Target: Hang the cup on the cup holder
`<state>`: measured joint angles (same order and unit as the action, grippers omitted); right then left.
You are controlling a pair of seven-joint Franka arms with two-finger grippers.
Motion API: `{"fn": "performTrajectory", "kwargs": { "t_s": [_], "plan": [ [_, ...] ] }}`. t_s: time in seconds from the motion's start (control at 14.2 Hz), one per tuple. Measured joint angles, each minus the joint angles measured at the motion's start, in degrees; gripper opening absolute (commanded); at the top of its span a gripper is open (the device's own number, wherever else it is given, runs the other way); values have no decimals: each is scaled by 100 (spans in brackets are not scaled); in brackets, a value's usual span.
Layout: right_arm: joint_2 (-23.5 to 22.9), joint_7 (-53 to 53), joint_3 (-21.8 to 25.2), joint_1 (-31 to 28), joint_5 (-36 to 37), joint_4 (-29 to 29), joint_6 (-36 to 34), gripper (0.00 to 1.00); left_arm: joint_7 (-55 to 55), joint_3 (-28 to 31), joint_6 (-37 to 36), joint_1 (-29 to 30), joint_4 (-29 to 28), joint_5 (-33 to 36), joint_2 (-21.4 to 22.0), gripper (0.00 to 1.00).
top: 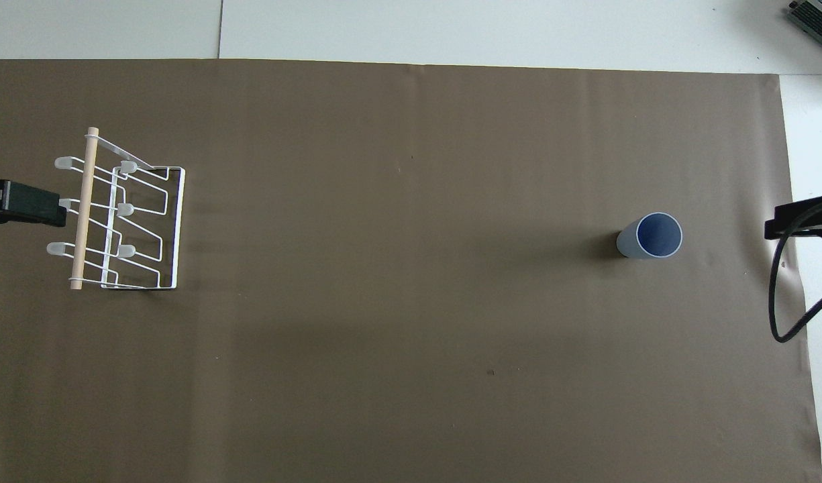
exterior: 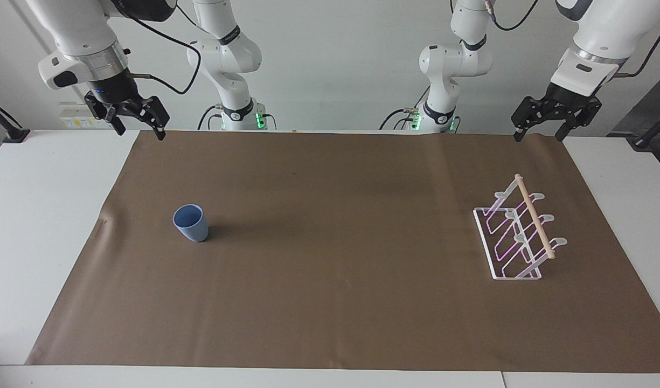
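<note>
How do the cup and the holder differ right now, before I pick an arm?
The cup is a solid light blue tumbler; the holder is an open white wire rack with a wooden dowel on top. The cup stands toward the right arm's end of the table, the holder toward the left arm's. Both rest on the brown mat, untouched.

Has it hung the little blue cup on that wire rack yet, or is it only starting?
Only starting. The cup stands upright on the brown mat, toward the right arm's end; the cup holder sits bare at the left arm's end. Both the right pincer and left pincer hang open, holding nothing. Grasping, carrying and hanging all remain.
</note>
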<state>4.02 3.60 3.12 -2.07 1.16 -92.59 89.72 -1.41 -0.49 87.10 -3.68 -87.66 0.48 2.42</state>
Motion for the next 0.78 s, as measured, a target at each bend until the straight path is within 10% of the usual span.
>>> {"fn": "performTrajectory", "kwargs": {
  "t_s": [0.78],
  "plan": [
    [36,0,10,-3,0,-120,30,100,0,0,-2,0,-1,0,0,100]
  ]
}}
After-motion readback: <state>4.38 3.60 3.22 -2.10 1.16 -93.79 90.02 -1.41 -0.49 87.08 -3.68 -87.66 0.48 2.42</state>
